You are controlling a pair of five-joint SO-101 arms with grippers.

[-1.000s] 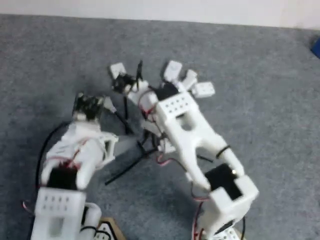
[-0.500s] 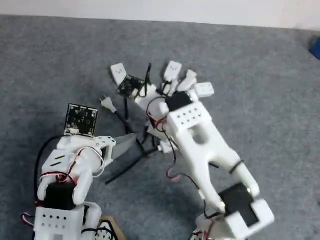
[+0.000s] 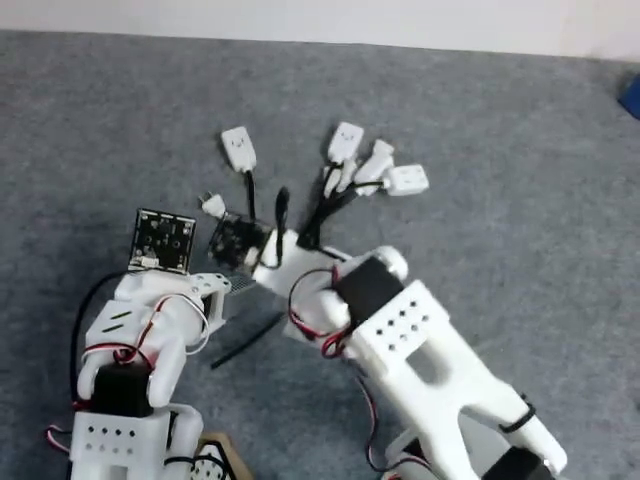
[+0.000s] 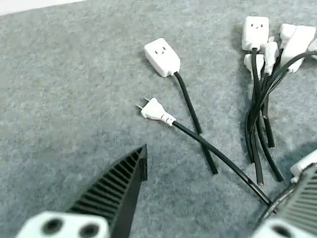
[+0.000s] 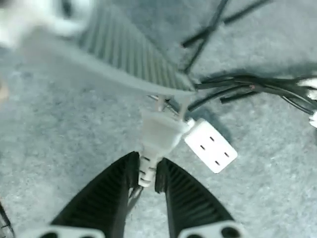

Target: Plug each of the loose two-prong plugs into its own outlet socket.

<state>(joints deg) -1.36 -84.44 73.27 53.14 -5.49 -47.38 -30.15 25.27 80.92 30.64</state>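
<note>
The right gripper (image 5: 147, 161) has its black jaws pinched narrow on a white moulded two-prong plug (image 5: 157, 135), gripped at the cord end with the prongs pointing away from the claw; a white rectangular outlet socket (image 5: 210, 146) lies just beside that plug on the grey carpet (image 5: 59, 148), its slotted face turned sideways to the prongs rather than toward them; the sound way, I judge, is to turn the plug until the prongs meet the slots squarely, then press straight along them with the socket braced against sliding; the left gripper (image 4: 228, 158) stands wide open and empty, and could do that bracing. Taking the lone white square socket on a black cord (image 4: 162, 57) as landmark: a second loose white plug (image 4: 156, 110) lies near it on the arms' side, unplugged; a cluster of white sockets (image 4: 257, 34) sits well apart from it, their black cords (image 4: 257, 124) bunched together; the held plug is farther from it than the loose plug is. Hard to make out: a blurred grey ribbed blade (image 5: 133, 54), probably the other arm's finger, crosses just beyond the prongs and covers where they point; from above, the right arm's wrist board (image 3: 235, 240) covers the grip; whether any socket in the cluster is already filled I cannot tell.
</note>
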